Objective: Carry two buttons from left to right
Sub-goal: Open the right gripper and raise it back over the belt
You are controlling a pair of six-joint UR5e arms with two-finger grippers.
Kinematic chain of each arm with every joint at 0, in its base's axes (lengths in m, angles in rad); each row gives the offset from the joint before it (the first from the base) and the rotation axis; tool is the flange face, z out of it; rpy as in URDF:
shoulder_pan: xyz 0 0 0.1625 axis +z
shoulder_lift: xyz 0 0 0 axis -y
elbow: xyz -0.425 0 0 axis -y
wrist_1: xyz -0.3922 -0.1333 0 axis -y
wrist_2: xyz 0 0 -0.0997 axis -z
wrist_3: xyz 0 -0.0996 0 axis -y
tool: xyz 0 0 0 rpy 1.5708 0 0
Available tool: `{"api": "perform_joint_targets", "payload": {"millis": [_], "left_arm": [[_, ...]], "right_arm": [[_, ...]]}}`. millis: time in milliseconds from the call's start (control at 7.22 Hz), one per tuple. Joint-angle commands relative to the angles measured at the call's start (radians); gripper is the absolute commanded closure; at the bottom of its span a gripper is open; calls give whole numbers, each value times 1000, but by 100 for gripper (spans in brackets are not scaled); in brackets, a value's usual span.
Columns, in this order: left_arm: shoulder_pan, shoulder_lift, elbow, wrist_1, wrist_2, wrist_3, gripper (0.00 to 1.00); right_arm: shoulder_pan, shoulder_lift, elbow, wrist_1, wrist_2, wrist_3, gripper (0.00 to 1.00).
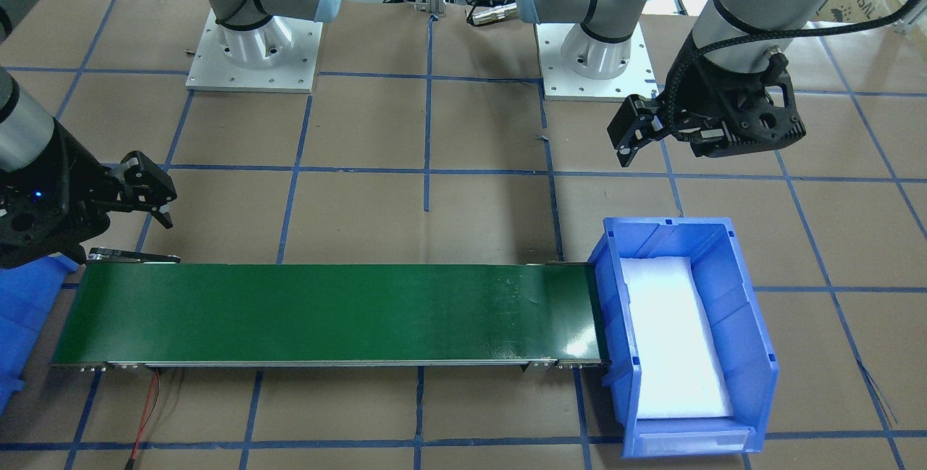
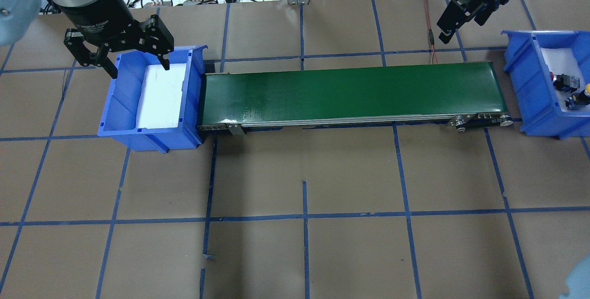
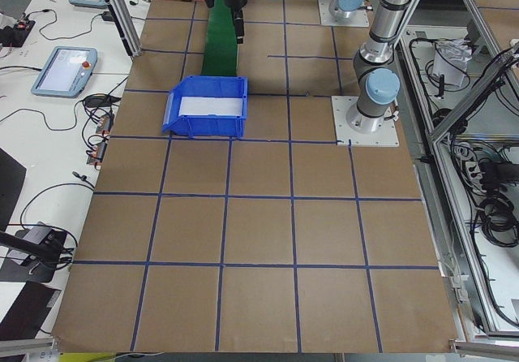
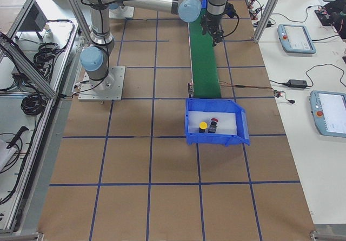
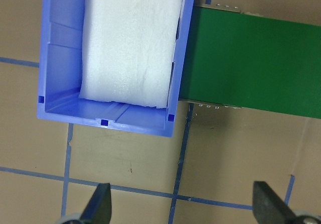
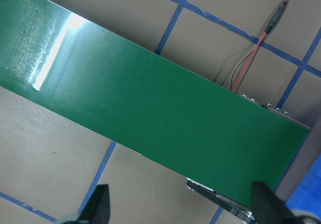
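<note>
Overhead exterior, not front-facing: buttons (image 2: 566,82) in right bin (image 2: 530,82); left end effector (image 5: 184,201), right end effector (image 6: 183,204) agape, empty.

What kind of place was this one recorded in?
Probably a robotics lab cell: a taped-grid table with a small green conveyor between two blue bins, a teach pendant on a side bench, and aluminium framing.

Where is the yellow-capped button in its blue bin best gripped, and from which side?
From straight above, I think: the blue bin's walls block the sides. The yellow-capped button seems to stand cap up, though it looks small. Grip the round cap's rim, on the two sides not facing the red-capped button close beside it.
</note>
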Motion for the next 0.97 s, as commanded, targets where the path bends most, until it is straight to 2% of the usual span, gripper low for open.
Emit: {"api": "perform_joint_targets", "payload": {"millis": [0,277,415,692,830], "left_arm": [[0,1,0,0,0,0,0],[2,1,0,0,0,0,0],[2,1,0,0,0,0,0],[2,1,0,0,0,0,0],[2,1,0,0,0,0,0]], "right_arm": [[1,2,-2,-1,-1,22,0],[-1,-6,6,3,-1,31,0],[8,-6,4,6,-2,119,0],[106,-8,-3,8,2,342,0],[129,-30,-10,72,2,402,0]]}}
